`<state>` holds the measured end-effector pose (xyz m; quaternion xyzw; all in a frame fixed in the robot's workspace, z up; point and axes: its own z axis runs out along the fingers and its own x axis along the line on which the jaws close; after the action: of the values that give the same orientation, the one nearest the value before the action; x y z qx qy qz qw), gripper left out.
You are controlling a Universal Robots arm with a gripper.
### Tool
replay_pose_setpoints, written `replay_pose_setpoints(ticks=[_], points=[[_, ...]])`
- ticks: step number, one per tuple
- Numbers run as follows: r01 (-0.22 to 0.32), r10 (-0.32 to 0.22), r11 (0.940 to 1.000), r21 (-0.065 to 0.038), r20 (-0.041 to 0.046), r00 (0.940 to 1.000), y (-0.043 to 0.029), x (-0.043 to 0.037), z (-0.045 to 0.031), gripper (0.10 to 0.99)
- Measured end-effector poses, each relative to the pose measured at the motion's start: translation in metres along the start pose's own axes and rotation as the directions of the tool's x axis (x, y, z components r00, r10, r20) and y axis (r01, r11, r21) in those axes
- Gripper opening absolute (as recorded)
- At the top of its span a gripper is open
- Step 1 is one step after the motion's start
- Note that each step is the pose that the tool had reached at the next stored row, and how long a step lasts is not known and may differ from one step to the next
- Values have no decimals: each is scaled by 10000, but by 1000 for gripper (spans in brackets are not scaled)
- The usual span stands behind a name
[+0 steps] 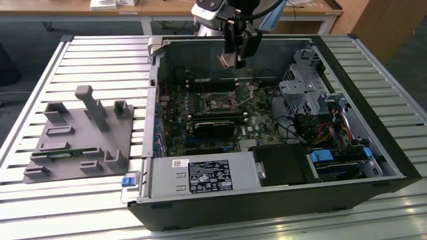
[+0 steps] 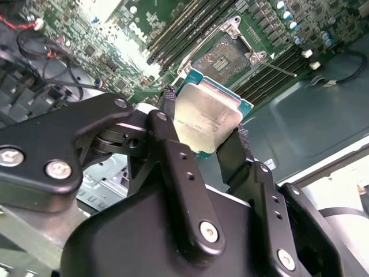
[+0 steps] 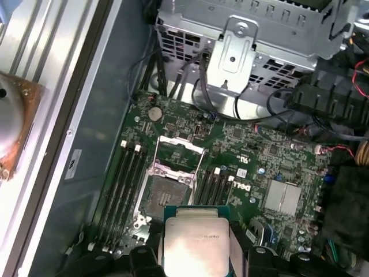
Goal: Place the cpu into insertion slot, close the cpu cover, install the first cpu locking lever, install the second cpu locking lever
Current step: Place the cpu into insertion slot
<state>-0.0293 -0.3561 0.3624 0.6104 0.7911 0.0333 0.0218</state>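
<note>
Cpu point(image 3: 195, 242) is clenched in the gripper point(image 1: 235, 58), held above the uncovered insertion slot point(image 3: 163, 195); cpu cover point(image 3: 180, 150) is flipped open.

arm point(image 1: 208, 11): silver-white rounded wrist housing | gripper point(image 2: 204, 118): matte black, jointed bar linkages | fingers point(image 2: 173, 156): slim black bars with small round holes | screws point(image 2: 57, 169): round silver heads at pivots | shell point(image 2: 144, 242): smooth, rounded, black
</note>
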Motion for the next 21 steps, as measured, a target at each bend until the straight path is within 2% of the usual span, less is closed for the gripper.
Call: replay_pose_setpoints(ticks=[5,12,17,21], points=[[-636,637,9980,-3,60,9980,-2,0,17,537],[-1459,1459,9893,-5,167,9892,-5,0,50,537],[-1588,1587,9873,7,320,9868,-9,0,104,537],[-1587,1586,9873,-3,345,9867,-12,-1,146,537]])
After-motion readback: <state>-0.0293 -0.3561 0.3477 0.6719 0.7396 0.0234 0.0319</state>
